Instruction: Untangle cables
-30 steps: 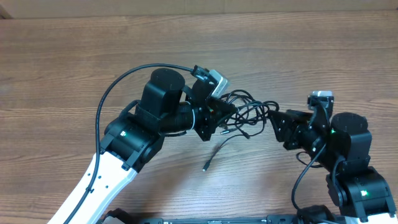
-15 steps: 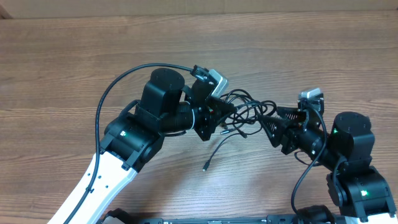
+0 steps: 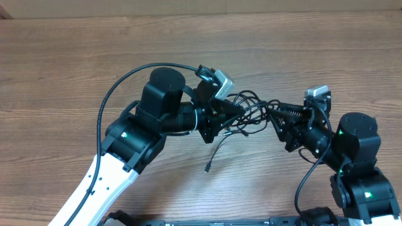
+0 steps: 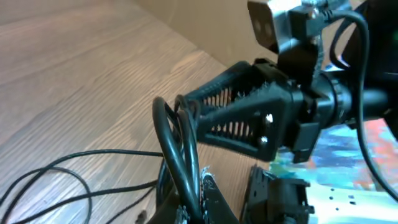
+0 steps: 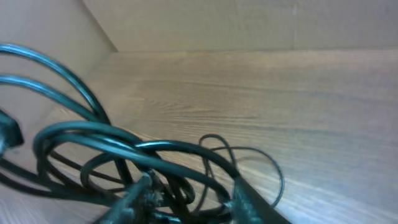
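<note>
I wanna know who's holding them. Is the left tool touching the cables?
Touching. Left wrist view shows the cables running down into the shut left tool.

Soft, even light, faint shadows — near cables point(image 5: 93, 132) blurred in both wrist views

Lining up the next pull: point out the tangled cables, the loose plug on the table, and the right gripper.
tangled cables point(image 3: 250, 110), overhead view, middle of the bunch.
loose plug point(image 3: 206, 168), overhead view, the connector tip.
right gripper point(image 3: 272, 113), overhead view, between its fingertips.
</note>
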